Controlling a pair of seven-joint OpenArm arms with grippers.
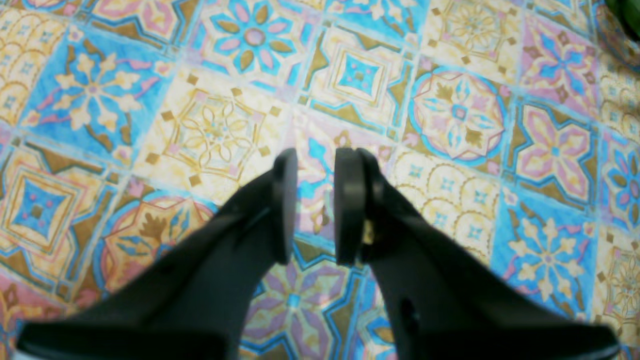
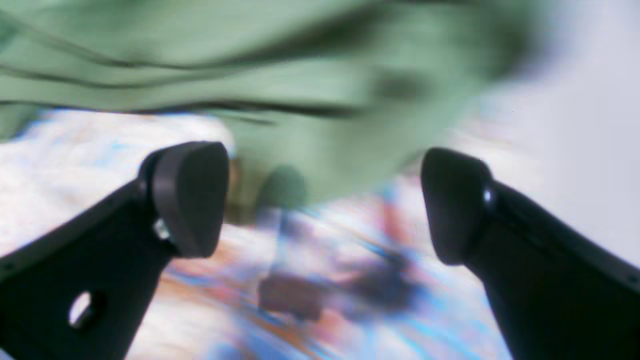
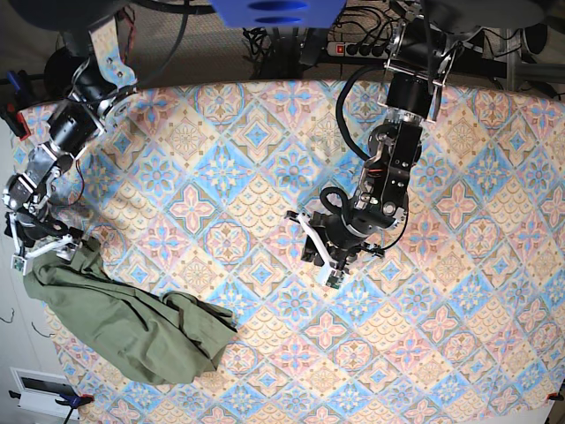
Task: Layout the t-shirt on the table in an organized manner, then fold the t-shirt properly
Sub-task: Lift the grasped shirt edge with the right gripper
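— While you watch the base view, where's the t-shirt (image 3: 132, 322)?

— Crumpled at the lower left of the frame, on the patterned counter (image 3: 265, 141), one edge hanging over its left side.

— And your right claw (image 3: 41, 250)?

— At that same left edge, just above the heap. Your right wrist view shows its jaws spread wide with nothing between them, green cloth blurred beyond.

— The left claw (image 1: 315, 205)?

— Mid-frame over bare counter, well apart from the shirt. Its jaws stand narrow, a slim gap, nothing held.
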